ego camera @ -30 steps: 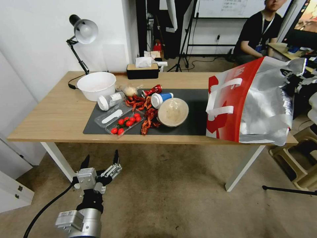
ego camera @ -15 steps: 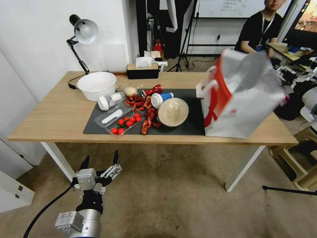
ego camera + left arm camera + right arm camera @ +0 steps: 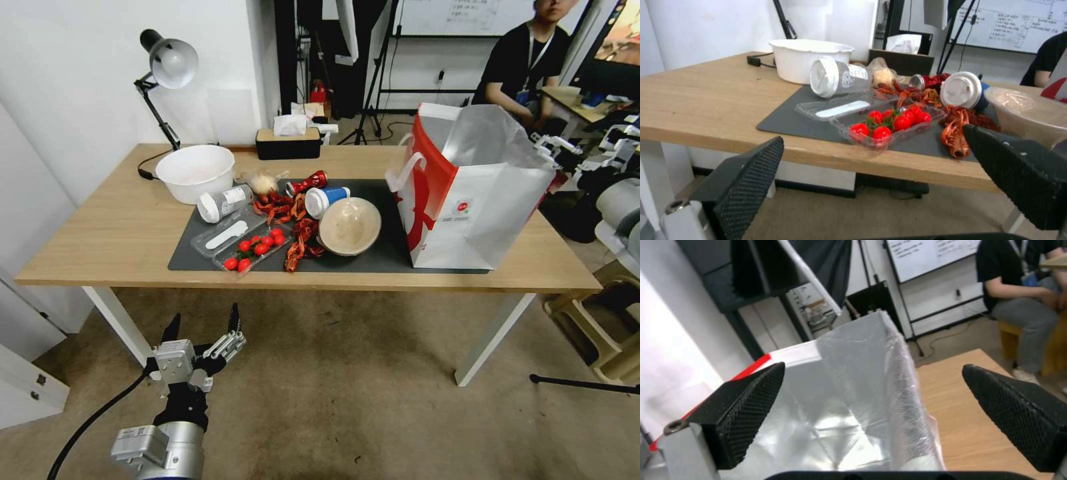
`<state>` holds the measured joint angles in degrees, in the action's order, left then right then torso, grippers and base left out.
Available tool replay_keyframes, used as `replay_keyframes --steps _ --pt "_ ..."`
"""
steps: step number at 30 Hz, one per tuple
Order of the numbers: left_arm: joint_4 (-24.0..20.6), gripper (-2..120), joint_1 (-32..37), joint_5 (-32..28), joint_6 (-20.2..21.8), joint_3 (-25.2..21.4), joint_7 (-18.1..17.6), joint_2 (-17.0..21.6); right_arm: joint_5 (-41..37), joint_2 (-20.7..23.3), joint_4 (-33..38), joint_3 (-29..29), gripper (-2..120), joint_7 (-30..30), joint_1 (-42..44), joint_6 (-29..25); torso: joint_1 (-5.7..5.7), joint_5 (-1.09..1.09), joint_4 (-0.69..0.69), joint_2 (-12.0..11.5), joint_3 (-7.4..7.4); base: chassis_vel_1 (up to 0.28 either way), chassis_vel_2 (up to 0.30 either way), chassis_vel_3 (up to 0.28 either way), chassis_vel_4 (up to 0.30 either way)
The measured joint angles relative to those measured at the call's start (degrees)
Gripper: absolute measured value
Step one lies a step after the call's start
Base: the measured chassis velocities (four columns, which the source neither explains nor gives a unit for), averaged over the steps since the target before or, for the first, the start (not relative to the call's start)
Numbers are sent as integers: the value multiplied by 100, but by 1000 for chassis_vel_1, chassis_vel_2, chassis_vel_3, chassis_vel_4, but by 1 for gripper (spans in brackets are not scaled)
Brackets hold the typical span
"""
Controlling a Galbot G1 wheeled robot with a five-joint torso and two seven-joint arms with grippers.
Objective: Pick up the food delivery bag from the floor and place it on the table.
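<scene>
- The food delivery bag [image 3: 467,193] stands upright on the surface [image 3: 113,227], at the right end of the dark mat [image 3: 390,200], with its base partly on the mat and partly on the bare wood.
- Its red side faces the mat's clutter, its white front with the little round red logo faces the robot, and the top gapes open so you can see the silver foil lining.
- A white strap handle [image 3: 403,175] droops down the red side of the bag.
- The right claw [image 3: 579,155] sits just past the bag's far right top corner, off the paper. In the right wrist view its two black fingers [image 3: 751,406] are spread wide with the bag's foil mouth [image 3: 853,400] between and beyond them, so it's released and gripping nothing.
- The left claw [image 3: 203,330] hangs low over the carpet, in front of the mat's left end and below the surface edge, fingers spread wide apart, nothing in it.
- On the mat next to the bag: a lidded round bowl [image 3: 349,225], a tipped-over blue cup [image 3: 325,199], a pile of red crayfish [image 3: 293,220] and a clear tray of cherry tomatoes [image 3: 253,248].
- A white plastic bowl [image 3: 195,172] sits off the mat's far left corner.
</scene>
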<state>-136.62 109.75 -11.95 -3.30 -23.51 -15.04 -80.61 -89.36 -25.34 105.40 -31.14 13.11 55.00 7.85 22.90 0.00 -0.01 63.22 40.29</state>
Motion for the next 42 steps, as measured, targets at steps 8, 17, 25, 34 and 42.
replay_keyframes --steps 8,17,25,34,42 --pt "-5 100 -12 5 -9 -11 -27 -5 627 111 188 -224 100 -563 301 -26 0 0 1 0 0 0 0 0 0" --pt "-14 100 -13 49 -97 -50 -117 12 1360 161 897 -1029 100 -1278 1325 -576 0 -1 -1 0 -1 0 0 0 0" --pt "-71 100 31 52 -158 -109 -67 10 2386 -132 1398 -1329 100 -1449 2173 -912 -1 0 0 0 0 0 0 0 0" --pt "-121 100 53 55 -195 -190 27 -12 3483 -1065 2076 -1299 100 -1146 3084 -1360 0 0 -1 0 0 0 0 0 0" --pt "-96 100 34 66 -185 -207 94 -42 4535 -1935 2428 -1273 100 -985 4241 -1748 -1 0 -1 0 -1 0 0 0 0"
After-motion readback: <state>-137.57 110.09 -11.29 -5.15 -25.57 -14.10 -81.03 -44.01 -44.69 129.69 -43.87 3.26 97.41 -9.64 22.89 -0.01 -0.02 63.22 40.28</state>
